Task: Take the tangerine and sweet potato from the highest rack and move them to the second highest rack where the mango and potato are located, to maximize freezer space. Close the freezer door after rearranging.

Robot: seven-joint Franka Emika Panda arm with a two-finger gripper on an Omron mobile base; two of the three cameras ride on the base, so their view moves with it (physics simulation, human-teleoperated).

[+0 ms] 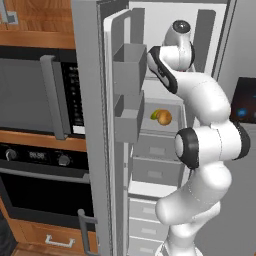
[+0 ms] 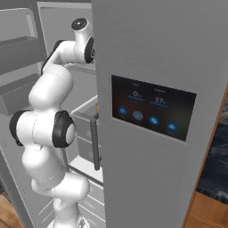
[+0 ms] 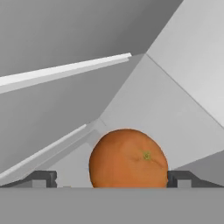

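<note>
Left base view: my arm reaches into the freezer (image 1: 165,60) at 12 o'clock; the mango (image 1: 161,117) lies on the second highest rack (image 1: 162,131).

Right base view: the dispenser door (image 2: 156,111) stands at 3 o'clock.

Hand view: my claw (image 3: 111,178) is spread, released, straddling the tangerine (image 3: 127,158) on the highest rack (image 3: 175,118). Advance until centred, then clench gently; white walls leave little clearance.

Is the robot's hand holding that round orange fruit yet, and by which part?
Nothing is held yet. The open gripper has its finger tips wide on either side of the round red-orange tangerine, not closed on it.
</note>
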